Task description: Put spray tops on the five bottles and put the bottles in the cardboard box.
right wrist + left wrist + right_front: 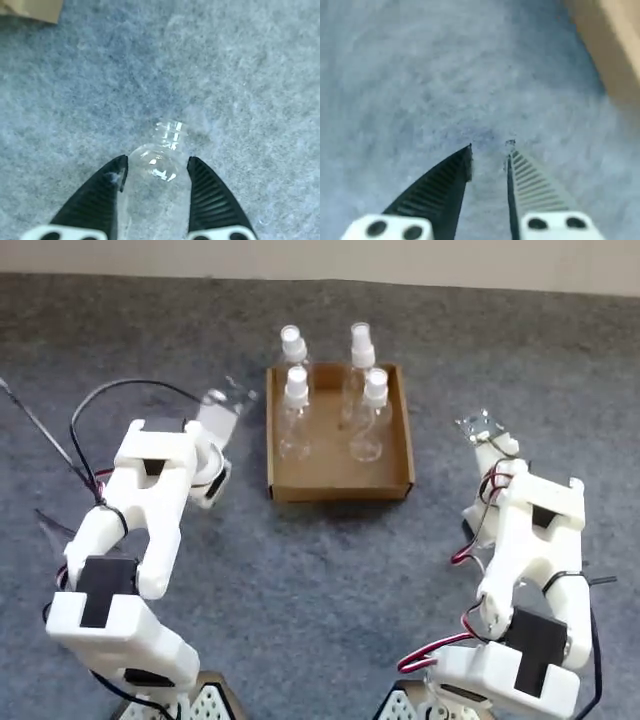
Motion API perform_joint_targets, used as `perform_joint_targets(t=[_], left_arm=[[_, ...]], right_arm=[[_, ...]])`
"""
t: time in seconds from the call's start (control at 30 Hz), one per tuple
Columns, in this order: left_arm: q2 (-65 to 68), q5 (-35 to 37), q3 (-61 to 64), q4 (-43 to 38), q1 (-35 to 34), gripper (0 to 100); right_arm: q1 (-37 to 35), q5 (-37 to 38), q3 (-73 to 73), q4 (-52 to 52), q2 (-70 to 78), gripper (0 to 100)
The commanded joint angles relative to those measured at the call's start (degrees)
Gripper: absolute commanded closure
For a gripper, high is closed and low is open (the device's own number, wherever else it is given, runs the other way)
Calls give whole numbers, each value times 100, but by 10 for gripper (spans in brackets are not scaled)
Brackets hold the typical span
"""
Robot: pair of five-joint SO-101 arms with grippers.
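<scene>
Right gripper (157,160) clamped on uncapped bottle (165,145), open carpet (330,580) all round. Left gripper (489,149) slightly parted, empty, near cardboard box (340,487) edge. Four capped bottles (297,415) upright inside box.

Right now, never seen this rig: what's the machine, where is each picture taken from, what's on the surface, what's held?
Two small white robot arms, left arm and right arm, sit on a grey carpeted surface. One picture looks down from above; the other two come from cameras on each wrist, looking along the jaws. Between the arms a cardboard box holds four bottles with spray tops. The right jaws look closed on a clear bottle with no top. The left jaws stand slightly apart, holding nothing.
</scene>
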Motion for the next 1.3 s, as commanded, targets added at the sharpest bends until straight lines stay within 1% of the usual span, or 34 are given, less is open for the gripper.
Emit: perform_joint_targets(t=[0.0,0.07,0.13,0.27,0.37,0.5,0.57,0.63,0.67,0.73,0.77,0.8,0.87,0.9,0.97,1.07,1.13,1.2,1.27], left_arm=[[-119,659,-259,-26,57,891],[-198,466,-488,97,-40,891],[-470,299,-892,571,-391,891],[-1279,229,-1886,1705,-1578,891],[-1798,176,-2149,2101,-2651,890],[-2114,-475,-1666,2101,-4233,886],[-2167,-686,-1323,2092,-5068,844],[-2185,-914,-919,1908,-5921,782],[-2185,-1029,-655,1670,-6378,758],[-2185,-1160,4,888,-7284,745],[-2185,-1248,400,404,-7398,751],[-2185,-1486,892,18,-7363,761],[-2202,-2119,1938,-185,-7240,776],[-2220,-2163,2334,-325,-6985,775],[-2229,-1881,2589,-782,-6193,779],[-2299,-1011,2563,-1125,-5288,779],[-2624,-668,2492,-1029,-4725,779],[-3213,-501,2580,-730,-4171,779],[-3960,-378,2703,-466,-3688,779]], right_arm=[[110,44,-57,-48,31,993],[127,44,-57,-48,31,993],[127,44,-57,-48,31,993],[92,44,-57,-66,31,993],[75,44,-57,-66,31,993],[75,44,-57,-66,31,993],[75,44,-57,-66,31,993],[75,44,-57,-66,31,993],[75,44,-57,-66,31,993],[75,44,-57,-66,31,993],[75,44,-57,-75,31,993],[75,44,-57,-75,31,993],[75,44,-57,-75,31,992],[75,35,-57,-75,31,992],[110,35,-48,-75,31,992],[119,35,-48,-66,31,992],[119,35,-48,-66,31,992],[84,18,-48,-66,-4,993],[84,-246,-57,-66,-31,993]])
